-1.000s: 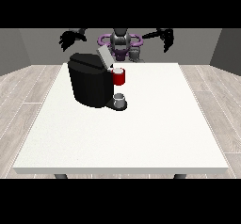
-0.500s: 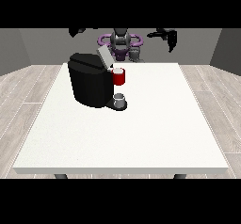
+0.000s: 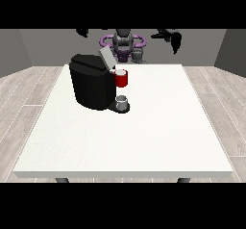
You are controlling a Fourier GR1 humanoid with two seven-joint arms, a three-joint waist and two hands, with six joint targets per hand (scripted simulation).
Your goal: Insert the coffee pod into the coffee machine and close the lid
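The black coffee machine (image 3: pixel 92 84) stands on the white table (image 3: pixel 144 127), left of its middle. Its grey lid (image 3: pixel 105 57) is tilted up and open. A red brew head (image 3: pixel 121 78) sticks out to the right, above a small grey cup (image 3: pixel 122 101) on the machine's base. A coffee pod sits in the red brew head. The hand at the view's right (image 3: pixel 170 36) is raised high above the far right of the table with fingers hanging relaxed, holding nothing. The hand at the view's left (image 3: pixel 82 31) is raised too, mostly cut off at the top.
The robot's torso (image 3: pixel 123 43) stands behind the far edge of the table. The table's near half and right side are bare white surface. Wooden floor lies around the table.
The hand at the view's left has risen further, up to the top of the view; the other has stayed about where it was. The machine, lid and pod have not moved.
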